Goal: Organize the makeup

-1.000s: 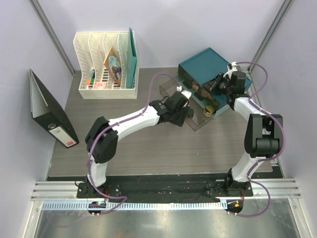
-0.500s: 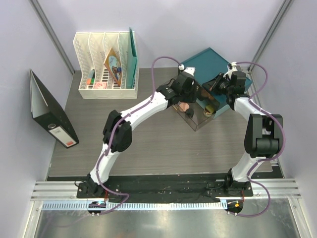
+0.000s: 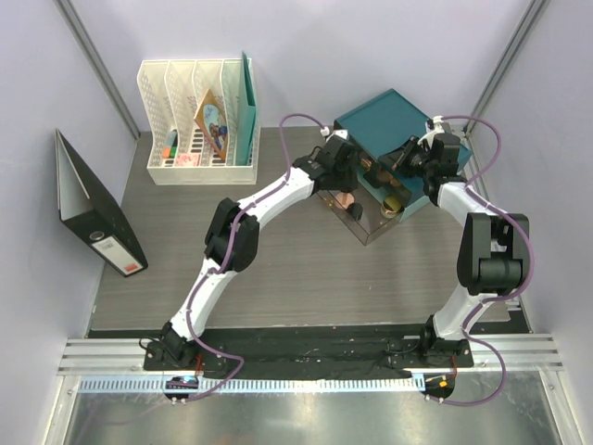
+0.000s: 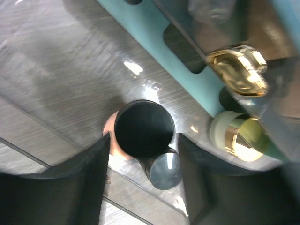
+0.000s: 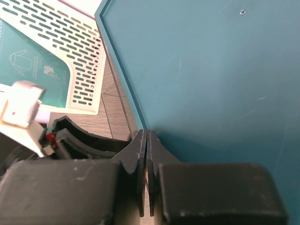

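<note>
My left gripper [image 4: 144,140] hangs over the clear organizer tray [image 3: 369,222] beside the teal box [image 3: 394,116]. It is open, with a large black pot [image 4: 144,129] showing between its fingertips; I cannot tell if they touch it. A coral compact [image 4: 109,135] peeks out under that pot. A smaller black pot [image 4: 164,171] stands next to it. A gold jar [image 4: 236,70] and a pale gold-banded bottle [image 4: 239,137] lie further right. My right gripper [image 5: 146,132] is shut and empty over the teal box lid [image 5: 211,70]. The tubes and the glass bottle are hidden.
A white file rack [image 3: 197,125] with papers stands at the back left. A black binder [image 3: 93,215] leans against the left wall. The teal box sits at the back right, with the right arm [image 3: 482,250] curving along the right edge.
My left gripper has moved from the front of the organizer tray towards the back, over the tray beside the teal box. The right arm has not moved.
</note>
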